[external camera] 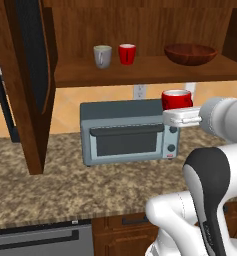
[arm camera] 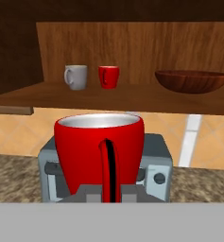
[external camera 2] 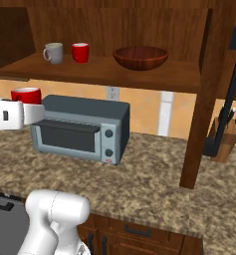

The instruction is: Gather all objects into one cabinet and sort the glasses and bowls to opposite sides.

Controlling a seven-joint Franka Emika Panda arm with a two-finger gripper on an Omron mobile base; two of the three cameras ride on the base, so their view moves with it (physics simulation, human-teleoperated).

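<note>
Gripper [arm camera: 104, 191] pinches the last red cup [arm camera: 100, 149] by its handle (above the toaster oven [external camera: 127, 132]); next, lift onto the cabinet shelf [external camera: 140, 70] beside the grey cup [external camera: 102, 56].

Grey toaster oven [external camera: 127, 131] sits on speckled granite counter [external camera: 55, 190], door shut, two knobs at its right side. Wall outlet [external camera: 139, 91] on tan backsplash just above it. Knife block [external camera 2: 225, 137] w/ dark handles stands at counter's far right.
</note>
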